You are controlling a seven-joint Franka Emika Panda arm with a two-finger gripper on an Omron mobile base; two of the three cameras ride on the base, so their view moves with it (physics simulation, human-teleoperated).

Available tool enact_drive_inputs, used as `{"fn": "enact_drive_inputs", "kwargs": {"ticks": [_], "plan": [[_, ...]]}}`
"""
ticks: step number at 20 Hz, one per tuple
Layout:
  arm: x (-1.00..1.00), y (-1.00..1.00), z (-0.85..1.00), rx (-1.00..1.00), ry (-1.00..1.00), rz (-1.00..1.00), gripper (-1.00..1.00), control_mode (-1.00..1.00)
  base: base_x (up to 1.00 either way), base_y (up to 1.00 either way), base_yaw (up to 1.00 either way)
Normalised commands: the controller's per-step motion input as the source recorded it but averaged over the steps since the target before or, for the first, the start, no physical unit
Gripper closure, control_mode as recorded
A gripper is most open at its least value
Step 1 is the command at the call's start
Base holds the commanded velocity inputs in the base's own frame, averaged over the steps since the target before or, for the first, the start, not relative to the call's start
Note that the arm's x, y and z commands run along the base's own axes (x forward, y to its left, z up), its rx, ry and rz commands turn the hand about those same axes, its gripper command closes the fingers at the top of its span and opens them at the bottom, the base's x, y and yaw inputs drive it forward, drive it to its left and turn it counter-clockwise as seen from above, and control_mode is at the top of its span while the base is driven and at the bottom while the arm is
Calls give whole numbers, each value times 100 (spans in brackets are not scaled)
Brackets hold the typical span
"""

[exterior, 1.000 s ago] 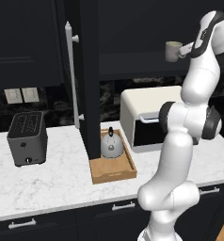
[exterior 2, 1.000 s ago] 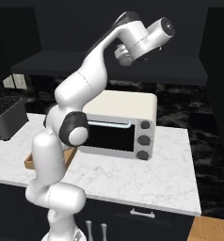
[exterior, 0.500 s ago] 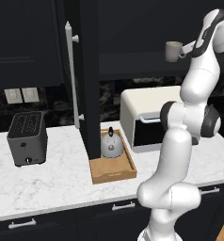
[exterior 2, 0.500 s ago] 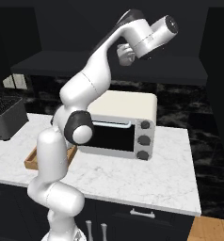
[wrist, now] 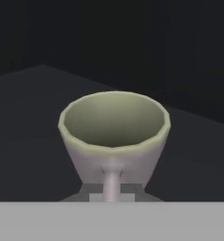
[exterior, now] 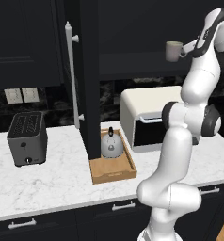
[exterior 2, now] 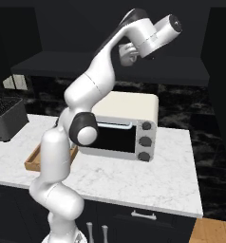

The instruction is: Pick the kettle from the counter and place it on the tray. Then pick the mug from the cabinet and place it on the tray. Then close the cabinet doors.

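**A:** One item of the two is done, as you can see: the kettle sits upright inside the tray on the worktop, just beside the open cabinet door.

**B:** And the mug?

**A:** The mug is up on the cabinet shelf, upright, its handle turned toward your hand. That is why the arm reaches so high and level: you come at the handle side-on, from the front of the shelf.

**B:** Is the hand clamped on it?

**A:** Look at the hand view. The mug sits dead ahead and the handle runs straight down between the two fingertips, which stand close on either side. I judge the hand pinched together on the handle. Whether the mug has left the shelf, I cannot tell.

**B:** What do the base views add?

**A:** The left one gives you the route: mug high at the right, tray low at the left, toaster oven between them, so you need to carry over it. The right one shows the mug tucked against the wrist, and just a corner of the tray behind the arm. The toaster stands well apart from the tray, out of your way.

**B:** Risk?

**A:** A handle grip may let the mug swing; move gently.
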Motion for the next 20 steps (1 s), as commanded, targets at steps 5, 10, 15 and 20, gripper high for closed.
{"fn": "enact_drive_inputs", "kwargs": {"ticks": [5, 10, 15, 20], "plan": [[-8, 18, 0, 0, -4, -2, 100, -100, 0, 0, 0], [-18, 32, 0, 0, -7, -5, 100, -100, 0, 0, 0], [-26, 26, 0, 0, -5, -6, 100, -100, 0, 0, 0], [-50, 16, 0, 0, -7, -6, 100, -100, 0, 0, 0]]}}
